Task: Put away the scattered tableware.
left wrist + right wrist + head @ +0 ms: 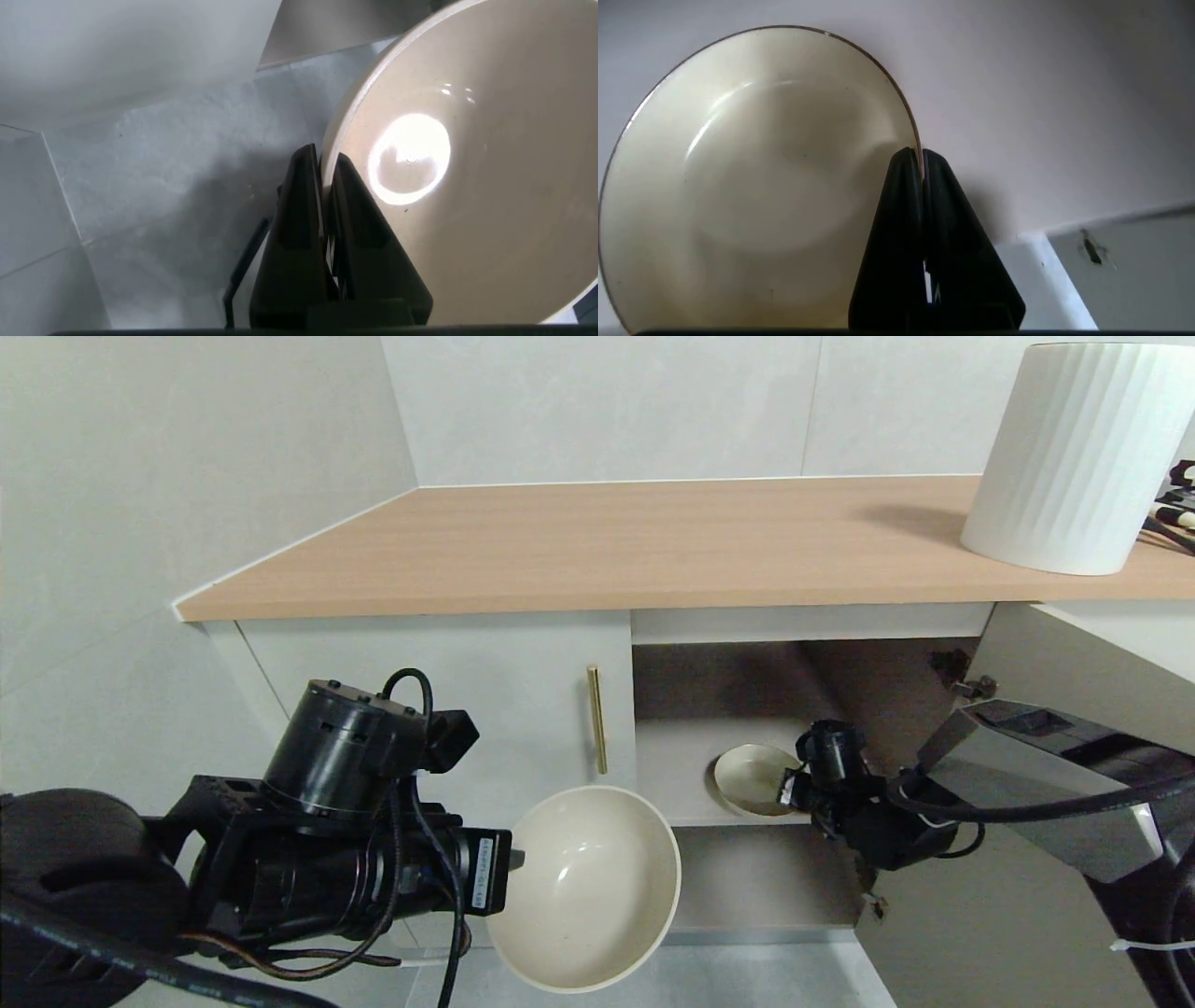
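A large cream bowl (590,887) hangs tilted in front of the cabinet, below the counter. My left gripper (512,861) is shut on its rim; in the left wrist view the fingers (322,187) pinch the bowl (467,168) edge. Inside the open cabinet, a small cream plate (752,779) is held over the shelf by my right gripper (794,784). In the right wrist view that gripper (920,173) is shut on the rim of the plate (757,177).
A wooden countertop (597,541) runs above, carrying a white ribbed cylinder (1083,457) at the right. The closed cabinet door (448,700) has a brass handle (597,719). The open door (1074,672) swings out at the right. Grey floor (766,980) lies below.
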Controlling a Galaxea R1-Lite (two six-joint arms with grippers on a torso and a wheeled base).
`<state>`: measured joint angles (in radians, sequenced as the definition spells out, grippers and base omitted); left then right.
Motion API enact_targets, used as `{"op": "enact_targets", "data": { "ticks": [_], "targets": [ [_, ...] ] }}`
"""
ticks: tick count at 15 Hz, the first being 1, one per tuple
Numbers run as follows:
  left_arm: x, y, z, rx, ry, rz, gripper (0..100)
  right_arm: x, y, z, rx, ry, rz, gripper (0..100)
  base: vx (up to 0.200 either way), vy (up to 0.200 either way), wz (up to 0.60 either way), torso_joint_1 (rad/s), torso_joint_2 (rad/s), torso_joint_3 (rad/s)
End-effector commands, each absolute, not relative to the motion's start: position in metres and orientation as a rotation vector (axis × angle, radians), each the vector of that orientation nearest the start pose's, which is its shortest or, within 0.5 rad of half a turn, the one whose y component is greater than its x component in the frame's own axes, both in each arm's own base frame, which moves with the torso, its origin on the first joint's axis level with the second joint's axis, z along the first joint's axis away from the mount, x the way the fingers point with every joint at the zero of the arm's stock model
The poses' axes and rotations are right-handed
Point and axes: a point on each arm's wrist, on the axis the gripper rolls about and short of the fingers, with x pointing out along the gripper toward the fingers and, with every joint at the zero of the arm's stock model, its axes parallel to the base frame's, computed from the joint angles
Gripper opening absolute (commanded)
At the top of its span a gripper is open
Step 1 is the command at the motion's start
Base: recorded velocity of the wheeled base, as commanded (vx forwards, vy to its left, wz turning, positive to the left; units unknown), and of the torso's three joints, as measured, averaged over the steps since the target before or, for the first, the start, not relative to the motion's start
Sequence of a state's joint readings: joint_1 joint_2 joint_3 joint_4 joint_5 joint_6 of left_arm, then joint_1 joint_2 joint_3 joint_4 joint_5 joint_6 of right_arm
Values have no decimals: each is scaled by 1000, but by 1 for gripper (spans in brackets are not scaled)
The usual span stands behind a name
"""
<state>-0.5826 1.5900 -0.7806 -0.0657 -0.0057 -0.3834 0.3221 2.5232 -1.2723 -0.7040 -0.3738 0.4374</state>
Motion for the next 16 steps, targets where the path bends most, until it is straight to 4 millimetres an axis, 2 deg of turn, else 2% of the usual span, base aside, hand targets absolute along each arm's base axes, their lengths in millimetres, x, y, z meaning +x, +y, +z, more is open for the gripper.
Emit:
{"op": "enact_targets", "data": {
  "ticks": [1, 7, 15, 16],
  "targets": [
    [214, -141, 156, -141, 817, -412, 0, 442, 136, -25, 245, 487, -167, 0, 0, 0, 0, 0, 0, 0],
    [216, -143, 152, -136, 830, -407, 0, 454, 137, -24, 259, 453, -165, 0, 0, 0, 0, 0, 0, 0],
    [216, -143, 152, -137, 828, -408, 0, 459, 134, -19, 268, 429, -178, 0, 0, 0, 0, 0, 0, 0],
    [216, -143, 152, -137, 828, -408, 0, 460, 132, -18, 273, 424, -187, 100, 0, 0, 0, 0, 0, 0]
  ]
}}
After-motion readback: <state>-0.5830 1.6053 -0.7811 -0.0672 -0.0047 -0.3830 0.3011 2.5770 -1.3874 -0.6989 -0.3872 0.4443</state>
